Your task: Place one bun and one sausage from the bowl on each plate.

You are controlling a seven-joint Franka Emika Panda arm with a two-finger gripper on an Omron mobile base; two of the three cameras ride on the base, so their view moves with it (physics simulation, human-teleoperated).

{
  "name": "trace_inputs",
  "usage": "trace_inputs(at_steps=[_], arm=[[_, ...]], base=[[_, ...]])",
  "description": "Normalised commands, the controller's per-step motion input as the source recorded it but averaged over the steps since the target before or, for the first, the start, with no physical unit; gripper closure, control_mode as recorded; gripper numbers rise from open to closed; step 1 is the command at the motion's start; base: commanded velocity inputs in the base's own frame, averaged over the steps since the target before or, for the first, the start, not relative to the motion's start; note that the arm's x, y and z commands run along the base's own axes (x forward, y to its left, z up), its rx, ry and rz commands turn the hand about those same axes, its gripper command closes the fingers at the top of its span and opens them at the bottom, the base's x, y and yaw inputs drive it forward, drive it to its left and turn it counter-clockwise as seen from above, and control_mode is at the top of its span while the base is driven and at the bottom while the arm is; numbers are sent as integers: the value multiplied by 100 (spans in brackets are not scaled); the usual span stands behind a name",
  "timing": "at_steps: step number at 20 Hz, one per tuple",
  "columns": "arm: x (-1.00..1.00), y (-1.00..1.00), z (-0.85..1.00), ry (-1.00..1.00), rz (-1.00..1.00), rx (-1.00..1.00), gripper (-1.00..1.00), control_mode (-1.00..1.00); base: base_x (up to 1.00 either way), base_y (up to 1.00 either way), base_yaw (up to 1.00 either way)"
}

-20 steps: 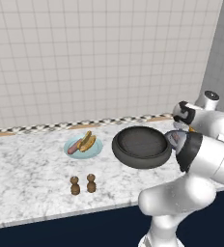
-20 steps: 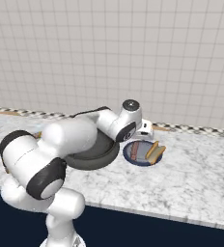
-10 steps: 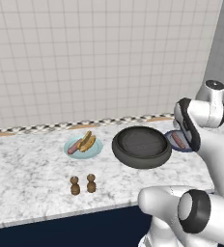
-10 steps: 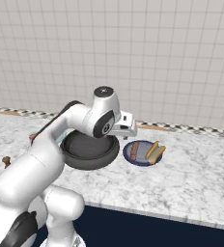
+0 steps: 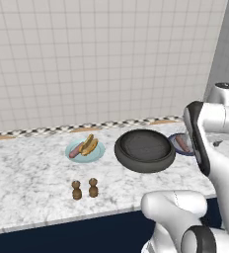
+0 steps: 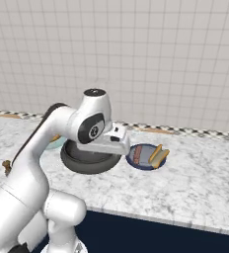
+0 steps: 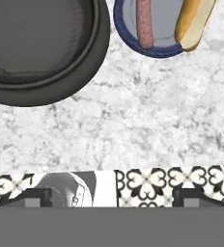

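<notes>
The dark bowl (image 5: 144,149) sits mid-counter and looks empty in the hand view (image 7: 92,58). Left of it, the teal plate (image 5: 95,155) carries a sausage (image 5: 76,151) and a bun (image 5: 89,144). To the bowl's right, the navy plate (image 6: 136,160) (image 7: 155,53) carries a sausage (image 7: 144,21) and a bun (image 7: 193,21) (image 6: 159,156) side by side. My gripper (image 7: 111,198) is open with nothing between its fingers. It hangs above the bare counter beside the bowl and the navy plate, clear of both. In the left base view my arm covers part of the navy plate (image 5: 173,140).
Two brown wooden shakers (image 5: 77,190) (image 5: 93,188) stand near the counter's front edge, left of the bowl. A patterned tile strip (image 5: 47,130) runs along the back wall. Marble counter stretches to the right of the navy plate (image 6: 205,173).
My arm has lifted and drawn back from over the navy plate, with its upper links swinging up. The gripper has stayed open. Food and dishes have not moved.
</notes>
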Motion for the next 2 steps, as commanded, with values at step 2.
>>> trace_inputs(at_steps=[2], arm=[[-100, -13, -13, 4, -8, 3, -100, -100]], base=[[0, 0, 0]])
